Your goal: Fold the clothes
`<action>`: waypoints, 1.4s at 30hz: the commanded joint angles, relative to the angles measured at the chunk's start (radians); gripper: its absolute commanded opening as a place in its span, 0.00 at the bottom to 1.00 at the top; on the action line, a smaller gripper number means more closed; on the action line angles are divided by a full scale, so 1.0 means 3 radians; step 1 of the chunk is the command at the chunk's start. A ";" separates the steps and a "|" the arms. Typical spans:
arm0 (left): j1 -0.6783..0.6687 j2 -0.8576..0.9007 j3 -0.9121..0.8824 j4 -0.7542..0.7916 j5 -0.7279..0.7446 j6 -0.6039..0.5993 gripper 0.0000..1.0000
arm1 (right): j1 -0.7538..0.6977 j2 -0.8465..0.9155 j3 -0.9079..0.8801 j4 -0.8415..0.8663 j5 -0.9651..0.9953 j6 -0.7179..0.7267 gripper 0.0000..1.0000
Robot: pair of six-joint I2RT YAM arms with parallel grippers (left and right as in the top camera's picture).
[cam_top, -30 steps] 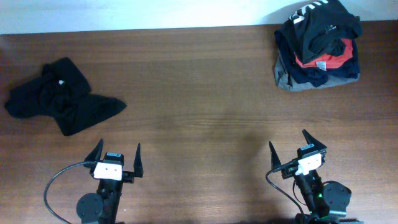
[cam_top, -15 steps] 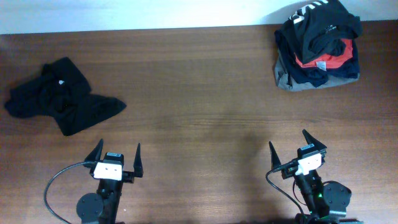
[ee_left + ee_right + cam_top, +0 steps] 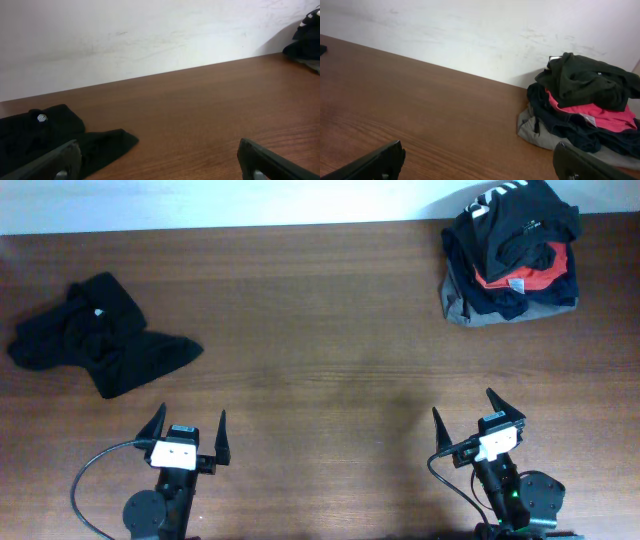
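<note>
Clothes (image 3: 100, 335), just one black T-shirt, are left crumpled on the far left of the table (image 3: 320, 350). Nothing is held by the left gripper (image 3: 190, 420) or the right gripper (image 3: 462, 402); both are spread wide, well apart from it. A heap of other garments (image 3: 510, 250) is piled far right.

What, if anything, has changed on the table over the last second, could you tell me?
Nothing has visibly changed. The black T-shirt lies crumpled at the far left of the table as before, and the heap of garments sits unmoved at the far right corner. The left hand and the right hand stay where they were near the front edge, both open and empty.
</note>
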 commanded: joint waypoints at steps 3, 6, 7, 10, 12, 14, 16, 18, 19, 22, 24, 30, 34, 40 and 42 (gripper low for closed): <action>0.0003 -0.0032 -0.0018 -0.0011 0.0038 -0.0020 0.99 | -0.0022 -0.0031 -0.0015 -0.0015 -0.0017 0.0028 0.99; 0.0003 -0.0032 -0.0018 -0.0011 0.0038 -0.0020 0.99 | -0.0022 -0.0031 -0.0015 -0.0015 -0.0017 0.0028 0.98; 0.0003 -0.0032 -0.0018 -0.0011 0.0038 -0.0020 0.99 | -0.0022 -0.0031 -0.0015 -0.0015 -0.0017 0.0028 0.99; 0.0003 -0.0032 -0.0018 -0.0011 0.0038 -0.0020 0.99 | -0.0022 -0.0031 -0.0015 -0.0017 -0.0017 0.0028 0.99; 0.0003 -0.0032 -0.0018 -0.0011 0.0038 -0.0020 0.99 | -0.0022 -0.0031 -0.0015 -0.0014 -0.0017 0.0028 0.99; 0.0003 -0.0032 -0.0018 -0.0001 0.0023 -0.0019 0.99 | -0.0022 -0.0031 -0.0015 -0.0015 -0.0017 0.0028 0.98; 0.0003 -0.0032 -0.0018 -0.0003 0.0014 -0.0019 0.99 | -0.0022 -0.0031 -0.0015 -0.0015 -0.0017 0.0028 0.99; 0.0003 -0.0032 -0.0018 -0.0004 0.0014 -0.0019 0.99 | -0.0022 -0.0031 -0.0015 -0.0014 -0.0017 0.0027 0.99; 0.0003 -0.0032 -0.0018 -0.0004 0.0014 -0.0019 0.99 | -0.0022 -0.0031 -0.0015 -0.0014 -0.0017 0.0027 0.99; 0.0003 -0.0032 -0.0018 -0.0005 0.0014 -0.0019 0.99 | -0.0022 -0.0031 -0.0015 -0.0015 -0.0017 0.0028 0.99; 0.0003 -0.0032 -0.0018 -0.0005 0.0014 -0.0019 0.99 | -0.0022 -0.0031 -0.0015 -0.0014 -0.0017 0.0028 0.99; 0.0003 -0.0032 -0.0018 -0.0013 0.0014 -0.0019 0.99 | -0.0022 -0.0031 -0.0015 0.0216 -0.0006 0.0027 0.99; 0.0003 -0.0032 -0.0018 -0.0011 0.0014 -0.0019 1.00 | -0.0022 -0.0031 -0.0015 0.0397 -0.0006 0.0028 0.99; 0.0003 -0.0032 -0.0018 0.0003 0.0022 -0.0020 0.99 | -0.0022 -0.0031 -0.0015 0.0427 -0.0088 0.0029 0.99; 0.0003 -0.0032 -0.0017 0.0045 0.0120 -0.0020 0.99 | -0.0022 -0.0031 -0.0015 0.0426 -0.0146 0.0031 0.99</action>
